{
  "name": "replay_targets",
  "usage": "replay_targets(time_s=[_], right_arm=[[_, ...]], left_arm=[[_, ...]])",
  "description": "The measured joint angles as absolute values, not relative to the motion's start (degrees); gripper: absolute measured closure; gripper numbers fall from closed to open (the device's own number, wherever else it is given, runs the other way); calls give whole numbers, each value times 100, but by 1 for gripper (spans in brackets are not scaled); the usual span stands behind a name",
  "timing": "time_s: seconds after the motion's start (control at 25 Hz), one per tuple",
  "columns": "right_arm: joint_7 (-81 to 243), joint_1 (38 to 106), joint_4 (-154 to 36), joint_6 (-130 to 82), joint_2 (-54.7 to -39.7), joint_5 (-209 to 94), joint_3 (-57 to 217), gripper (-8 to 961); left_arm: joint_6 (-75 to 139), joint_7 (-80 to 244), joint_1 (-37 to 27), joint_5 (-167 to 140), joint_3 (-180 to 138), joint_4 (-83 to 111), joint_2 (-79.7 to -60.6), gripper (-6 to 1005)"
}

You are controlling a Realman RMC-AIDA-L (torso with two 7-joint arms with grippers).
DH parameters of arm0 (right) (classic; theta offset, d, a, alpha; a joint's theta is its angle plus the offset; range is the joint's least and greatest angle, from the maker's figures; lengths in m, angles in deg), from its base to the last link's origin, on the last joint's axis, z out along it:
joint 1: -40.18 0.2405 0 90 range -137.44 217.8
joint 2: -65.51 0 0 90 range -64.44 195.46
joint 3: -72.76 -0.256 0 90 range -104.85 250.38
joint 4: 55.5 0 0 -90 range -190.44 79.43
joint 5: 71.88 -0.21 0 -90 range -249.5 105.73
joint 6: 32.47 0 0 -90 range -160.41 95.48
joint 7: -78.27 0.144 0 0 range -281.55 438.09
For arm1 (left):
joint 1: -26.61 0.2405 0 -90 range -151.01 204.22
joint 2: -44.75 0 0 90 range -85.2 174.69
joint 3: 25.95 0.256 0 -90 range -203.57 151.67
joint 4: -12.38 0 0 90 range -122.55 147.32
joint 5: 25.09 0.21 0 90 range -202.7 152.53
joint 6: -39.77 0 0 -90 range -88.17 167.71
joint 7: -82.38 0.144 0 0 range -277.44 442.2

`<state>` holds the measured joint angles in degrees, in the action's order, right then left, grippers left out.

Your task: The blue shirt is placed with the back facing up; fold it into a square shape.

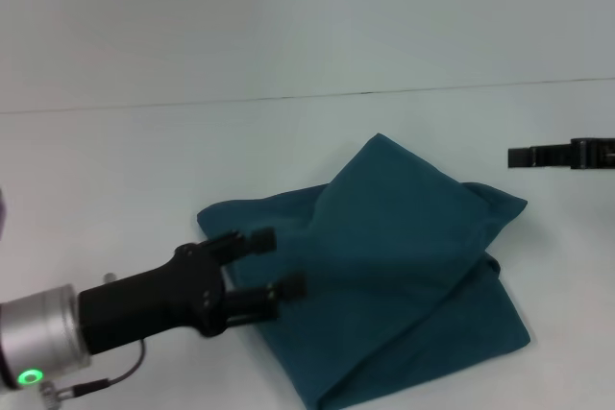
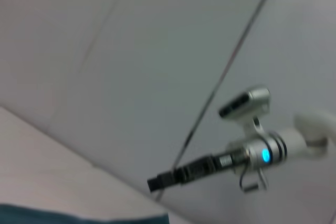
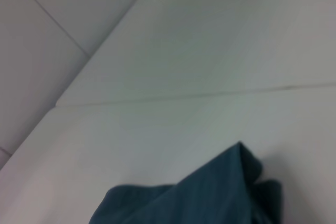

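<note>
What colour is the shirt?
Dark teal-blue, plain. The shirt shows best in the head view.

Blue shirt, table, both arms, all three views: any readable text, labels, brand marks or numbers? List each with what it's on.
None readable.
Blue shirt: plain fabric, no print or tag showing.
Left gripper: open over the shirt's near-left edge; black body, no lettering; a green light on the wrist, no characters.
Right gripper: off to the right, clear of the shirt; no markings legible.
Table: blank.

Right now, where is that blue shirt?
In the head view the blue shirt lies bunched on the white table, centre-right, the left tool at its near-left edge.
</note>
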<state>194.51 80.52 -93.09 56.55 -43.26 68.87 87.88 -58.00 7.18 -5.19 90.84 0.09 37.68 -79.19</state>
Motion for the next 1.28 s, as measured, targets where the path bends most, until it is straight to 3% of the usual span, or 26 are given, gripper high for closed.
replay_targets(time_s=[0.2,0.44,1.28], right_arm=[[20068,8085,-9274,5655,-4362,6897,9383,538],[20416,8096,-9268,5377,-4430,6921,9700,545],[20458,8019,-9168,5176,-4421,6961,10016,537]], left_arm=[[-6000,744,-147,9084,669,4552,-7910,92],[-6013,721,46,9134,920,4865,-7856,95],[-6023,633,5,9191,947,4847,-7874,93]])
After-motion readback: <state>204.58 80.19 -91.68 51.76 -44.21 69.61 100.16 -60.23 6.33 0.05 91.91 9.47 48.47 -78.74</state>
